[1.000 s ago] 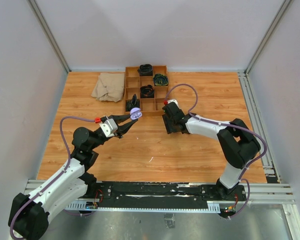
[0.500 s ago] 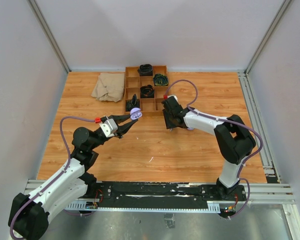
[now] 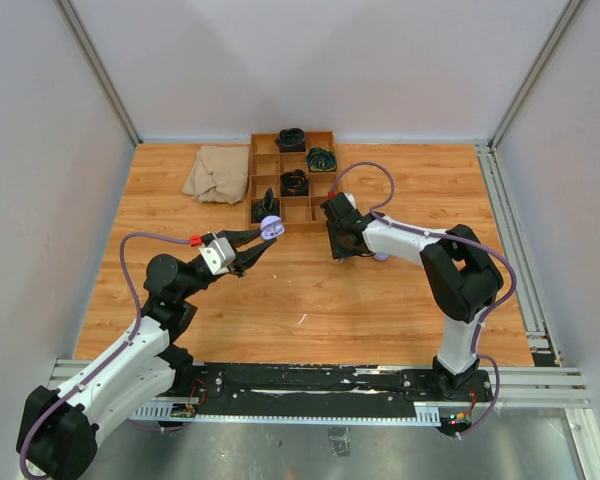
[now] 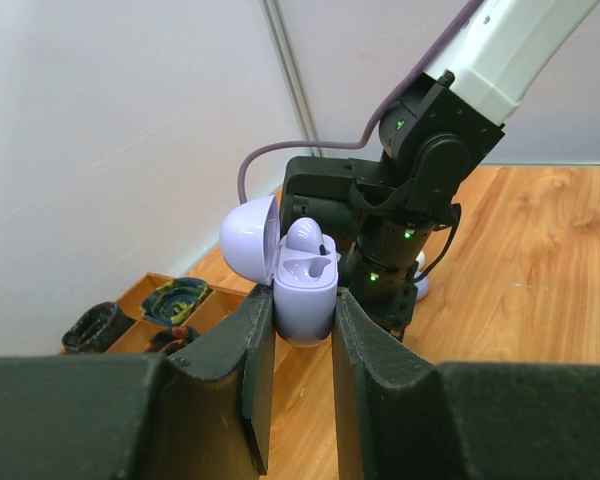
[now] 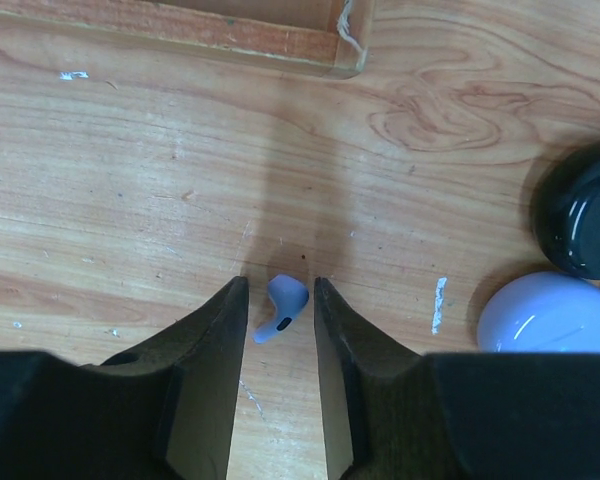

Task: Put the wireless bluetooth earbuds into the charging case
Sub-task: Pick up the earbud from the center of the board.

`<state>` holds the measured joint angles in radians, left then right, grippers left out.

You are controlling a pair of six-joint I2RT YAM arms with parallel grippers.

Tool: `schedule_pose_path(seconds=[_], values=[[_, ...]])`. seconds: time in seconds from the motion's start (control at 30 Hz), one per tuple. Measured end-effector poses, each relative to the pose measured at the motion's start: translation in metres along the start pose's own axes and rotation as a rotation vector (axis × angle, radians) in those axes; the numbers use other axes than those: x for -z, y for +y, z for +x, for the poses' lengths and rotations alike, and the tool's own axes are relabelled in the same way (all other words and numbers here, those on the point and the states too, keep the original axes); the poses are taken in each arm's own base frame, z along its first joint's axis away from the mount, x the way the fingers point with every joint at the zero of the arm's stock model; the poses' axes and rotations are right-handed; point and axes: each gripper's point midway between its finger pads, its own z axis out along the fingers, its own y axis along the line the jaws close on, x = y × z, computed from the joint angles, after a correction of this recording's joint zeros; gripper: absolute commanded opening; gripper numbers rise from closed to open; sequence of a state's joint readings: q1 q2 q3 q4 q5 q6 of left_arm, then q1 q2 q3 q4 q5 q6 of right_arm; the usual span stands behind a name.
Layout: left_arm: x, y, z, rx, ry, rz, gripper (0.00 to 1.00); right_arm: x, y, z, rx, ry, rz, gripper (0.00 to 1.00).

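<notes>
Straddling lilac earbud (image 5: 283, 308), right claw (image 5: 280, 285) open (lilac puck (image 5: 545, 315) nearby); left claw (image 4: 303, 300) clamps charging case (image 4: 305, 285).

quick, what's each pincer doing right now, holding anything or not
Left pincer: shut on the lilac charging case, lid open.
Right pincer: open, one finger either side of a lilac earbud lying on the table.
</notes>
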<state>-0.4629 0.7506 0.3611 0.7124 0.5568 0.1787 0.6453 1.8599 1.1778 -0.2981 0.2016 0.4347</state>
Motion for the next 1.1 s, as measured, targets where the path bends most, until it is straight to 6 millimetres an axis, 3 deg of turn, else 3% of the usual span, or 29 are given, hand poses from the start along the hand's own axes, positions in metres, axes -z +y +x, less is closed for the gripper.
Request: schedule_pose_path(seconds=[0.4, 0.7, 0.83, 1.1], values=[[0.000, -0.001, 0.000, 0.001, 0.000, 0.004, 0.00, 0.001, 0.006, 0.001, -0.031, 0.012, -0.027, 0.15], [0.000, -0.001, 0.000, 0.001, -0.001, 0.006, 0.00, 0.015, 0.005, 0.016, -0.022, 0.022, -0.067, 0.13], [0.000, -0.002, 0.000, 0.001, -0.001, 0.009, 0.00, 0.038, 0.002, 0.006, -0.005, -0.038, -0.090, 0.14], [-0.001, -0.003, 0.001, 0.007, 0.002, 0.021, 0.00, 0.119, 0.014, -0.045, 0.077, -0.314, -0.150, 0.16]])
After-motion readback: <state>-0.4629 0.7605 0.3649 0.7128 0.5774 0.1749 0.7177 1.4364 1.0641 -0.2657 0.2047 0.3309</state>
